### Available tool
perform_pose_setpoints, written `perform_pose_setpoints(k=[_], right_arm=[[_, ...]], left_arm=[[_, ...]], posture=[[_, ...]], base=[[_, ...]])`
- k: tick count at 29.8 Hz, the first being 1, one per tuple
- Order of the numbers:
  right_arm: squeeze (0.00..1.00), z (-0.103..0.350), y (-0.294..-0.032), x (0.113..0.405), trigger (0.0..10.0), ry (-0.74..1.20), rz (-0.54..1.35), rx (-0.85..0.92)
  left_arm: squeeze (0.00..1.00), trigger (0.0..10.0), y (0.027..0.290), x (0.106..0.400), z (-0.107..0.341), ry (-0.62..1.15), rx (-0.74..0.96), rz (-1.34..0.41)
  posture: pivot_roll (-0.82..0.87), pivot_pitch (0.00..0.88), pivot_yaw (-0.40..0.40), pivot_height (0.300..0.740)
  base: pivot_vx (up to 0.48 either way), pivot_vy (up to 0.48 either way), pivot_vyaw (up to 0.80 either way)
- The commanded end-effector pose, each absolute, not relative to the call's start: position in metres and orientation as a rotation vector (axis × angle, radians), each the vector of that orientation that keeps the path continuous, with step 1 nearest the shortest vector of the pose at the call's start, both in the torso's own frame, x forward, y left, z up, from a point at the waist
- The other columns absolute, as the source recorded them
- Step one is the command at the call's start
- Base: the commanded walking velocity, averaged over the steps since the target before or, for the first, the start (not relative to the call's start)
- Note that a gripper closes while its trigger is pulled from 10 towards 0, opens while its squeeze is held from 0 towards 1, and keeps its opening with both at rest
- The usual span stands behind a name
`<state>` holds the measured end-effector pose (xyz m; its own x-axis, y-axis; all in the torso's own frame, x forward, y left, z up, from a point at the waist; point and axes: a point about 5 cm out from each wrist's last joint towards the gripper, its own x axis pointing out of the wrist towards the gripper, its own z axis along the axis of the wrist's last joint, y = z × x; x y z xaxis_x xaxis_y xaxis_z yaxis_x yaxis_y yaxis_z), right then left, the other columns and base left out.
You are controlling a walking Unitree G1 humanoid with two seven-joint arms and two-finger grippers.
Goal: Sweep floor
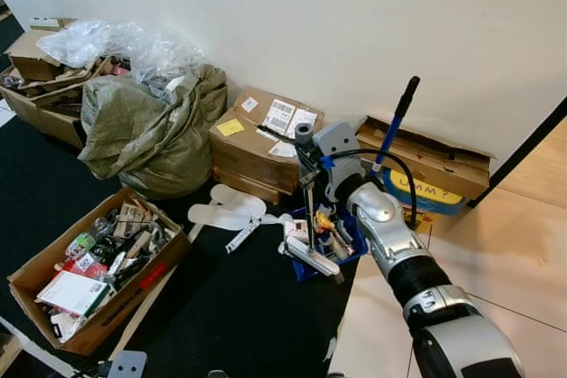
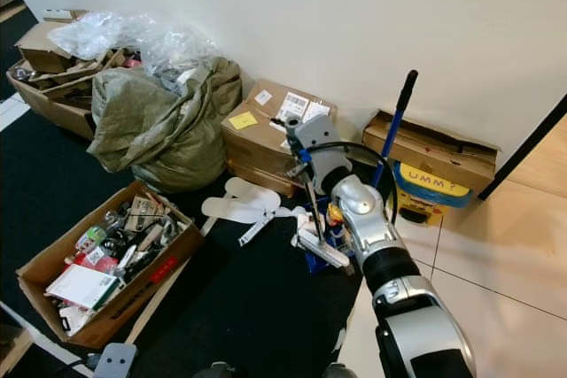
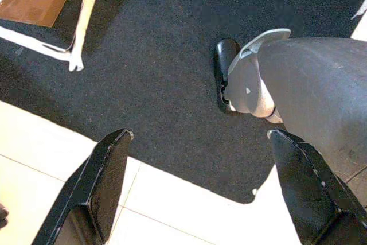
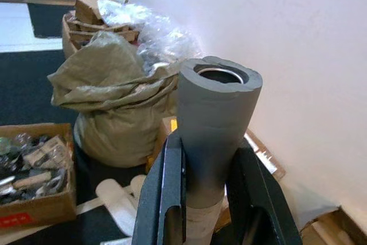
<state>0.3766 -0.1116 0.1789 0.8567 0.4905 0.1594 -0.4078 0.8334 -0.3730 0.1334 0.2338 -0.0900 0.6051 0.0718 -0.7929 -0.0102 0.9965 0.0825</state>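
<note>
Spreading across most of the floor ahead, black carpet (image 1: 239,307), and meeting pale floor tiles (image 1: 505,254) on the right. Standing near that border, tall and close to upright, a thin metal-shafted sweeper with a grey foam-sleeved handle (image 4: 215,113) and a flat silver head (image 1: 312,258), the head resting low on the carpet. Clamping narrowly around the foam sleeve just under its open top, right gripper (image 4: 212,176), with both black fingers pressing on its sides. Hanging idle by the robot's own grey leg (image 3: 298,84), left gripper (image 3: 200,136), with fingers spread wide and holding nothing.

Judging the step as getting the head flat on open floor and starting a stroke: likely needing a firm squeeze so the sleeve is not twisting, a tilt of the shaft toward the body, and a pull away from the clutter.

Crowding the wall side, an olive-green woven sack (image 1: 151,135), bulging and slumping. Sitting beside it, stacked brown cardboard cartons (image 1: 261,143) with white labels. Lying nearer on the left, an open cardboard box of mixed odds and ends. Pressing right against the sweeper head, a blue long-handled dustpan (image 1: 303,270) of small items, probably snagging any sideways stroke. Rising from the dustpan as its handle, a blue pole with a black grip (image 1: 394,126). Lying flat just beside the dustpan, white slipper soles (image 1: 226,210), light enough to be dragging along
</note>
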Motion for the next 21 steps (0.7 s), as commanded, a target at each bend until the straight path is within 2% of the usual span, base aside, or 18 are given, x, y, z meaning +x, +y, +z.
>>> perform_pose_setpoints(k=[1,12,21], right_arm=[[0.0,0.209,-0.114,0.38,10.0,-0.36,0.449,-0.33],[0.0,0.25,-0.11,0.374,10.0,-0.466,0.502,-0.282],[0.0,0.241,-0.095,0.368,10.0,-0.33,0.618,0.002]], left_arm=[[0.0,10.0,0.235,0.122,-0.094,0.968,0.06,0.067],[0.0,10.0,0.229,0.135,-0.093,0.962,0.048,0.061],[0.0,10.0,0.224,0.145,-0.091,0.958,0.046,0.069]], posture=[[0.02,0.157,0.02,0.74],[-0.02,0.097,0.012,0.74],[-0.04,0.052,0.002,0.74]], base=[[0.0,0.0,0.0],[0.0,0.0,0.0],[0.0,0.0,0.0]])
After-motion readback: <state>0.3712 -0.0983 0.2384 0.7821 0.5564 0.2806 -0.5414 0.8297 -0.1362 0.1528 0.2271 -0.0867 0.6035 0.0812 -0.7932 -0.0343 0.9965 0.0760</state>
